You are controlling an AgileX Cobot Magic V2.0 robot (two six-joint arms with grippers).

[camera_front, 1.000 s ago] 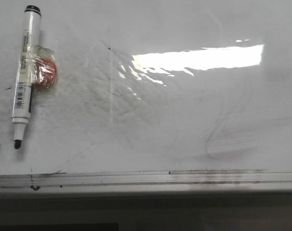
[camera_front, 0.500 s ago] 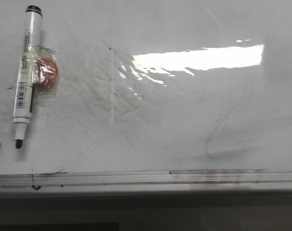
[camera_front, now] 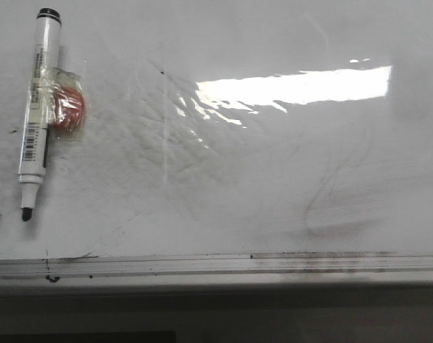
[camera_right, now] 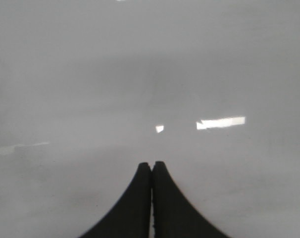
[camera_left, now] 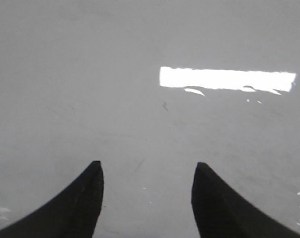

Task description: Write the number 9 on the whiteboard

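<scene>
**Glossy whiteboard, smears only**

White and glaring, the whiteboard (camera_front: 274, 164) carries grey wipe smears; I cannot make out a drawn 9. An uncapped marker (camera_front: 36, 107) lies at its far left, tip toward the grey rail (camera_front: 216, 266). The left gripper (camera_left: 146, 171) hovers with fingers spread, empty. The right gripper (camera_right: 151, 166) has fingers pressed together.

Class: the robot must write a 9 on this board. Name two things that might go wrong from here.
1. The uncapped black-tipped white marker lies flat with a red disc taped on; the open left gripper might grasp it awkwardly.
2. Grey smears on the glossy whiteboard may obscure a thin 9.
</scene>
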